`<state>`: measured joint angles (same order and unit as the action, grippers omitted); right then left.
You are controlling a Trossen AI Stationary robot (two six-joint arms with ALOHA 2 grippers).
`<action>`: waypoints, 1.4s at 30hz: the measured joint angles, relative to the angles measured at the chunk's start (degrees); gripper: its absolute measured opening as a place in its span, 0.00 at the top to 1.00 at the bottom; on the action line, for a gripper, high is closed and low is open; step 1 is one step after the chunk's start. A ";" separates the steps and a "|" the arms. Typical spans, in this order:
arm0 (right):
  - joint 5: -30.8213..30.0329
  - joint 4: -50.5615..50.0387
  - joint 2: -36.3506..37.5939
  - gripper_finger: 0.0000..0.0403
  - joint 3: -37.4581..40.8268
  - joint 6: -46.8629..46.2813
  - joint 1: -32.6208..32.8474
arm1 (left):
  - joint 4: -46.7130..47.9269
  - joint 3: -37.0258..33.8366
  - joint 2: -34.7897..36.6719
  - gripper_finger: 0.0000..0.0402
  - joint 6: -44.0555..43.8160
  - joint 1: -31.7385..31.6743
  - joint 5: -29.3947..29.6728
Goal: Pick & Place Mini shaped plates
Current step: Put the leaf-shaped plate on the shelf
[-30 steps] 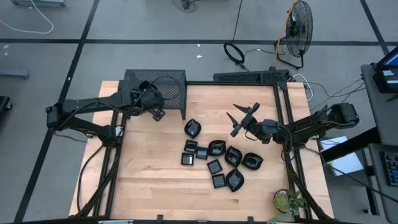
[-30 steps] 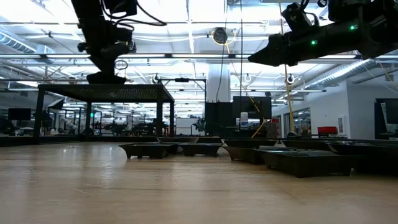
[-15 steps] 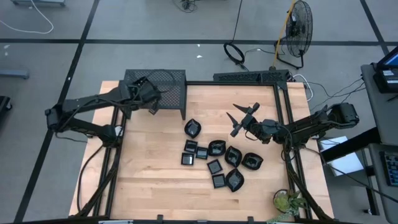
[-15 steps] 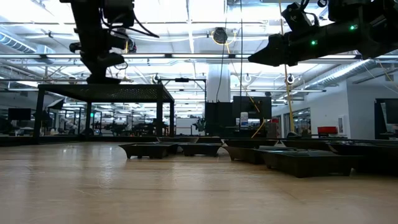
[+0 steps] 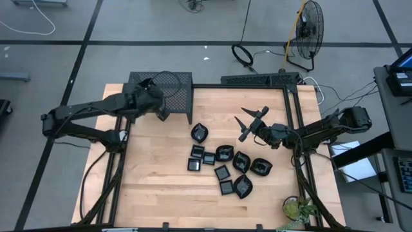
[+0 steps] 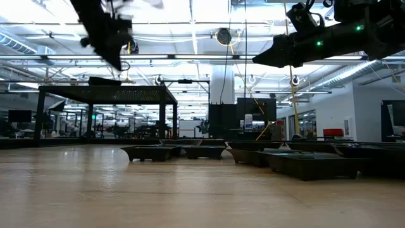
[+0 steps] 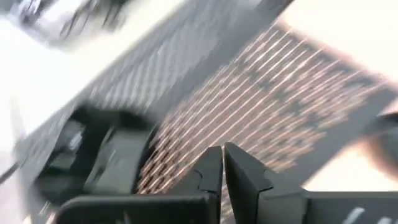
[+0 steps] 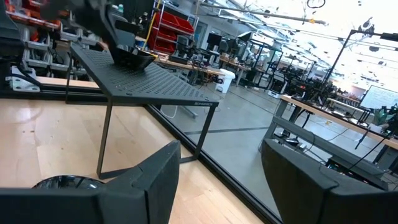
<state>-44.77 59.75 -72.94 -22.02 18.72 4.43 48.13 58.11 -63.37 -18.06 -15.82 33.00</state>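
The wooden counter (image 5: 154,187) carried a cluster of mini shaped plates (image 5: 225,162) near its middle. One plate (image 8: 132,58) sat atop the mesh rack (image 5: 168,87). The left pincer (image 5: 161,111) hung narrow and empty above that rack; the right pincer (image 5: 250,122) hovered wide above the cluster.

High cam: straight down, far, covers the whole pale wooden tabletop (image 5: 161,187). Low cam: at surface height, level across the tabletop into the room. Left wrist cam: very close, angled down onto the black perforated metal rack (image 7: 261,106). Right wrist cam: near the tabletop, faces that rack from its side. All four views share the rack (image 5: 168,87) (image 6: 104,95) (image 8: 149,84).
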 joint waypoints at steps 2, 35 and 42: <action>0.00 -0.02 -0.01 0.47 0.00 0.00 0.01 | -4.52 0.00 2.41 0.98 1.85 3.78 -0.91; 40.43 -106.24 2.96 0.47 -25.30 -57.32 11.59 | -74.98 -43.41 14.51 0.92 25.23 22.23 -19.48; 39.12 -101.99 2.96 0.47 -20.09 -61.33 18.20 | -74.97 -43.43 14.04 0.91 20.39 21.20 -15.71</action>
<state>-5.66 -42.24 -69.97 -42.11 -42.61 22.62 -26.84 14.68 -49.32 2.33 5.39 17.29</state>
